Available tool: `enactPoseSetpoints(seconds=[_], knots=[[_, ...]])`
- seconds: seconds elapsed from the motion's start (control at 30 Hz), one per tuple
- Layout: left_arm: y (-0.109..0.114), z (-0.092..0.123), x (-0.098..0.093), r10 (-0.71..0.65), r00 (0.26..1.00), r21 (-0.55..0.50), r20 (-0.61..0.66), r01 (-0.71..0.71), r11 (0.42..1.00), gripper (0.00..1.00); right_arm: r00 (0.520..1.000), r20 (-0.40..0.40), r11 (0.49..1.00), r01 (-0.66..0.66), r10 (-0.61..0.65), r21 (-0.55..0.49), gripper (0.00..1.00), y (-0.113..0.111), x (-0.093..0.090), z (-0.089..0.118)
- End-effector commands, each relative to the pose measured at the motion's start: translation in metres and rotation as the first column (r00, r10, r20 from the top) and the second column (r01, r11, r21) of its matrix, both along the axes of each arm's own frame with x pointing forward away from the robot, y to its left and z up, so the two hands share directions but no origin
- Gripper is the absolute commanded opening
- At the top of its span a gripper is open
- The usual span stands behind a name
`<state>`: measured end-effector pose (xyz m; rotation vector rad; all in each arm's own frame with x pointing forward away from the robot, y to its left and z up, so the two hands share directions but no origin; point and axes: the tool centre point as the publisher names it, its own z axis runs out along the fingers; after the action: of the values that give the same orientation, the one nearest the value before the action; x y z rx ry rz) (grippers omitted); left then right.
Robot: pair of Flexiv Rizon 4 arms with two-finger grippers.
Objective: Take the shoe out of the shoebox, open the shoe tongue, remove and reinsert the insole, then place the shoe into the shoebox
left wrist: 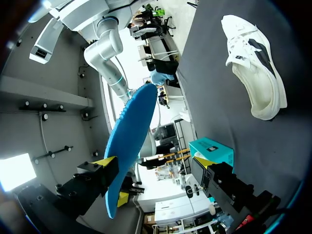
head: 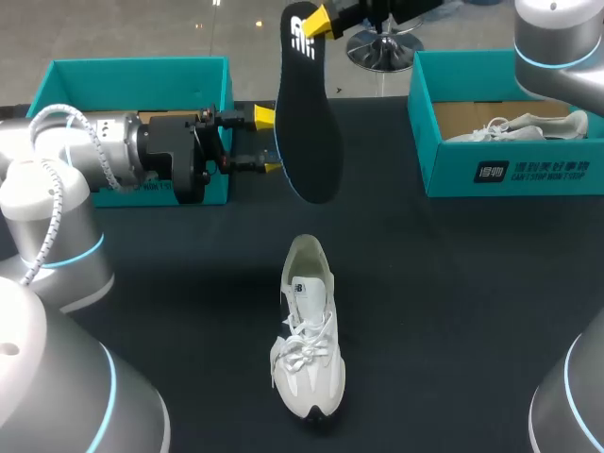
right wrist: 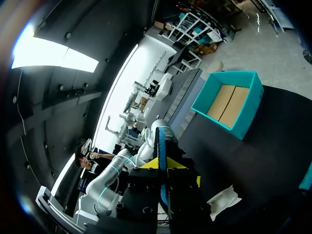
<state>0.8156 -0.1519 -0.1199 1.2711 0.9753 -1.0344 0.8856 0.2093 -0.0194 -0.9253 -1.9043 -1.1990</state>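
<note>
Right fingers [head: 321, 21] pinch the insole [head: 307, 123]; left fingers [head: 263, 116] spread, seemingly touching it.

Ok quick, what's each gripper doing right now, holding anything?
Left gripper: open, the insole by one finger, not clamped.
Right gripper: closed on the insole's upper end, holding it above the table.

Head view overhead, wrists close (sharing insole [head: 307, 330])

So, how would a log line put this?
right claw: gripping insole aloft | left claw: open by insole | shoe: on table
</note>
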Motion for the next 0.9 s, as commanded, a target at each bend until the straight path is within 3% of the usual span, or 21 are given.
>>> enactPoseSetpoints(seconds=[0.03,0.37,0.73,0.9], knots=[[0.008,-0.001,0.001,-0.001,1.0,0.004,0.006,0.001,1.0,1.0,1.0,0.007,1.0,-0.002,0.002,-0.01,0.0,-0.007,0.004,0.005],[0.027,0.006,0.0,0.012,1.0,-0.016,0.023,-0.011,1.0,1.0,1.0,0.016,1.0,-0.019,0.019,-0.024,0.0,-0.017,0.015,0.008],[-0.006,0.022,-0.01,0.002,0.993,-0.056,0.117,0.004,0.998,1.0,0.999,0.002,0.999,-0.038,0.038,-0.013,0.0,-0.011,0.018,0.005],[-0.021,0.026,-0.005,0.013,0.99,-0.054,0.142,-0.006,0.999,1.0,0.999,-0.004,0.999,-0.033,0.033,-0.006,0.0,-0.008,0.013,0.005]])
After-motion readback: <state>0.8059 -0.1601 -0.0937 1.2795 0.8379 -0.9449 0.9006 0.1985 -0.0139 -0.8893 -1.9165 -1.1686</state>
